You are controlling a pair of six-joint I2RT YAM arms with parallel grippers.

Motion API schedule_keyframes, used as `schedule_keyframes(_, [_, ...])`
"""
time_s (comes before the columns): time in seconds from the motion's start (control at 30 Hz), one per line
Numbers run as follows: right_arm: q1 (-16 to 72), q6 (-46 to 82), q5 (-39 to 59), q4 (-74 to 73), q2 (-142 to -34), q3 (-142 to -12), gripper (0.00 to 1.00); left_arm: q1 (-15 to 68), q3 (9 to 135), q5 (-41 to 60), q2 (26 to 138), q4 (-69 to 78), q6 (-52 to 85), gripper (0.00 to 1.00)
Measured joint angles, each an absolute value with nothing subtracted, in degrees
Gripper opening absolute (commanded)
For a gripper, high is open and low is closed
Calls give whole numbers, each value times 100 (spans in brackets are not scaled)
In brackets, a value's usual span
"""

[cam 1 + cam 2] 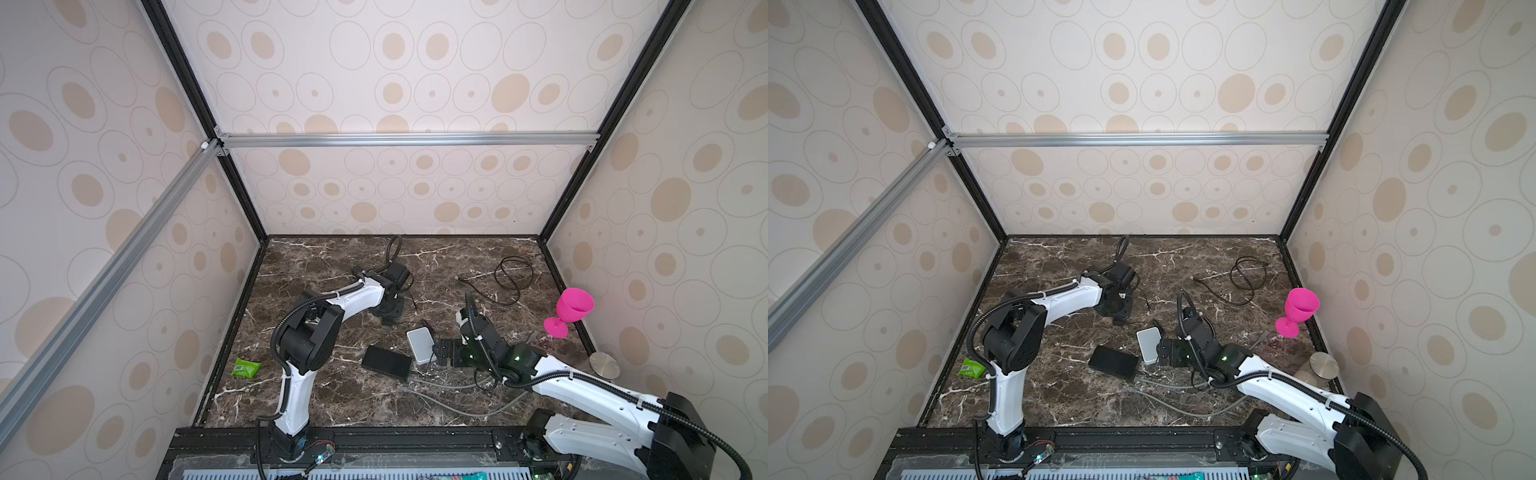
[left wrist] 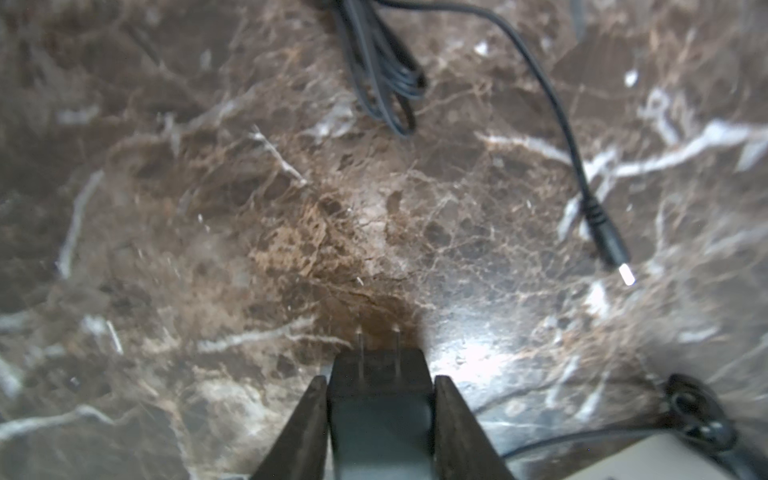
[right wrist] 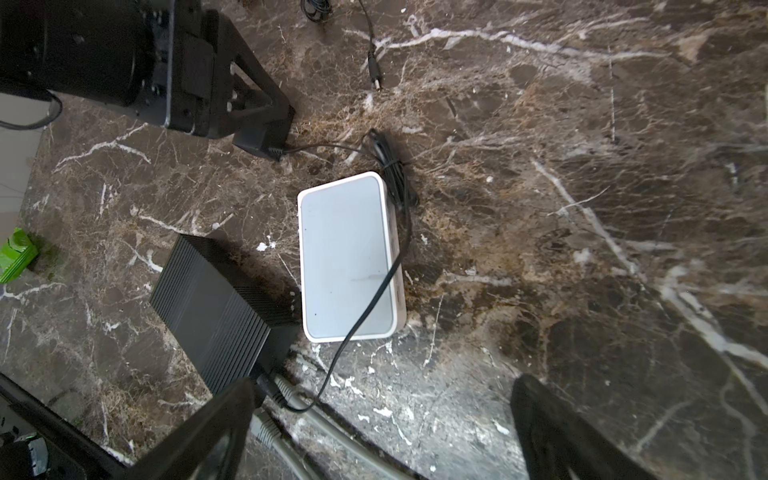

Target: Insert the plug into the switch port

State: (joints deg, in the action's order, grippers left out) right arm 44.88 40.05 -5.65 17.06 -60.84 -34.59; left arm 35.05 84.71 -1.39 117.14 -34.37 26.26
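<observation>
The left end effector [image 2: 381, 380] grips the black power adapter [image 2: 379, 419]. The right end effector [image 3: 380, 395] stands wide just beside the white switch [image 3: 347, 257]. The barrel plug [image 2: 613, 249] lies free on the counter [image 2: 208, 208].

1. Left arm [image 1: 297, 401] and right arm [image 1: 582, 390] are both done in smooth white shells, with chunky black joint blocks [image 1: 309, 338] in between.
2. A ribbed black hose [image 1: 275, 332] is strung along the outside of each arm, held on by small white ties [image 1: 572, 376].
3. Tiny dark screws [image 1: 582, 434] are dotted over the right arm's white shell nearest its base.
4. A green light [image 1: 517, 358] is lit on a black joint.
5. Fingers [image 2: 299, 432] are shaped like flat black wedges.
</observation>
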Motion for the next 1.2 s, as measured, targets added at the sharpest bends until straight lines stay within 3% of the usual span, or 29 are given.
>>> schedule_keyframes(0.13, [4466,4007,-534,1693,-6058,-3459,100,3505,8475,-119,11716,-3437,2617,20])
schedule_keyframes(0.57, [4423,4007,-469,1625,-6029,-3426,100,3326,9056,25,11620,-3817,2589,22])
schedule_keyframes(0.67, [4423,4014,-464,1612,-6029,-3417,100,2867,9028,298,11264,-3830,2587,22])
schedule_keyframes(0.97, [4423,4029,-447,1546,-6029,-3382,100,410,8460,574,9570,-3590,2589,21])
schedule_keyframes(1.2, [4423,4029,-427,1529,-6029,-3382,100,-327,7478,812,9161,-3481,2635,23])
